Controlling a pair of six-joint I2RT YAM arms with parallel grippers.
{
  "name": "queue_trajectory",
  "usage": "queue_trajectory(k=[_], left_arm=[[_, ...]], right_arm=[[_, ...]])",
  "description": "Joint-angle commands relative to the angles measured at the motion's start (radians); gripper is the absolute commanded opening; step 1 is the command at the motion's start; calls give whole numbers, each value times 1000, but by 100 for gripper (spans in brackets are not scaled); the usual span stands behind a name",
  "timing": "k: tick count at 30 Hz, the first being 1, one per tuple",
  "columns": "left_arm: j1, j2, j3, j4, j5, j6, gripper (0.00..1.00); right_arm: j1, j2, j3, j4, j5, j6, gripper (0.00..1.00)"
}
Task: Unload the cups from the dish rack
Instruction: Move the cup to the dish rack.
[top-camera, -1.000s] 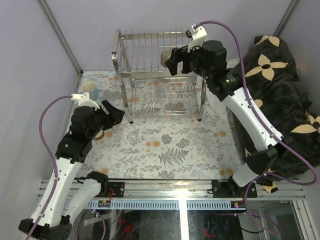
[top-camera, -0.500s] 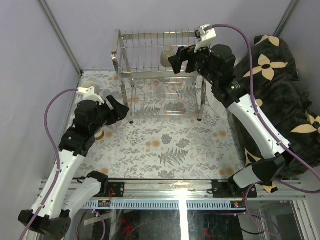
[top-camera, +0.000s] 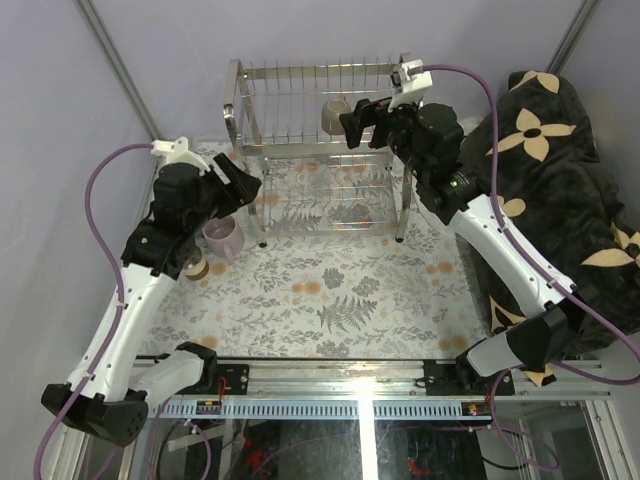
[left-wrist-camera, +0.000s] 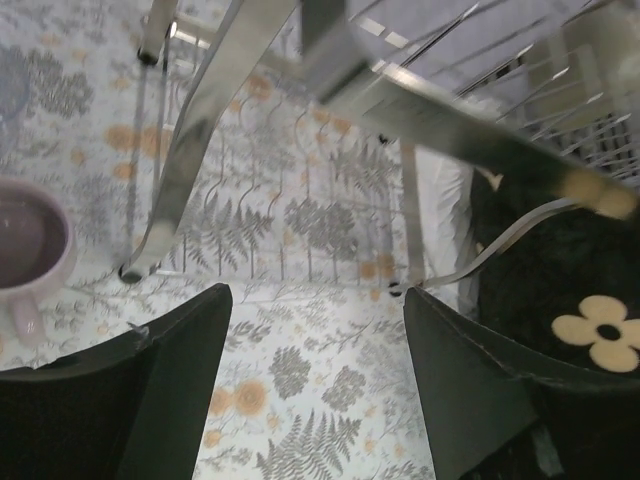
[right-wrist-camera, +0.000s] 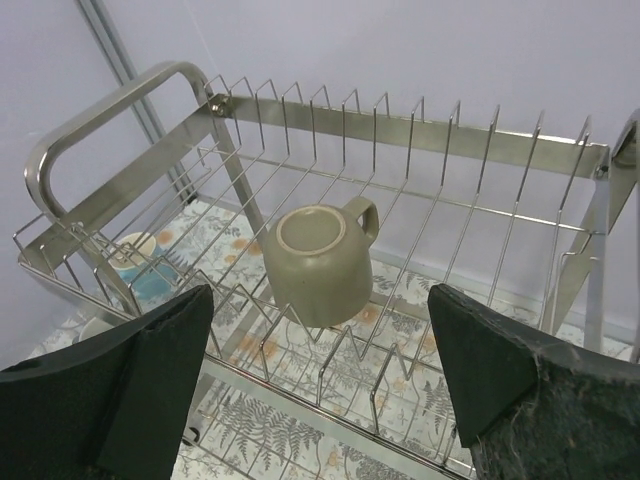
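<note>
Olive-grey mug (right-wrist-camera: 320, 265) inverted on dish rack (right-wrist-camera: 110, 112) upper tier, frame centre, tines all round. Right gripper (top-camera: 358, 122) wide open, empty, facing mug. Left gripper (left-wrist-camera: 312, 300) open, empty, near rack post; lilac mug (left-wrist-camera: 30, 240) at left edge. Dark flowered cloth (top-camera: 560, 150) bounds right side.

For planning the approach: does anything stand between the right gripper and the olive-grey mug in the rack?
Nothing separate does. The open right gripper faces the olive-grey mug directly; only the dish rack's thin tines rise around the mug, tilted on the upper tier.
</note>
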Motion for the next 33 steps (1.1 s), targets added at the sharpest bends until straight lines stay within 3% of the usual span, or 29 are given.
queue_trajectory(k=[1, 7, 25, 33], left_arm=[[-7, 33, 133, -69, -29, 25, 70], [-6, -1, 115, -25, -41, 13, 70], [-6, -39, 128, -58, -31, 6, 70], [-6, -83, 98, -79, -48, 7, 70]], right_arm=[[2, -46, 56, 60, 32, -9, 96], [2, -2, 178, -18, 48, -25, 96], [2, 231, 388, 38, -97, -78, 96], [-10, 331, 495, -43, -149, -65, 97]])
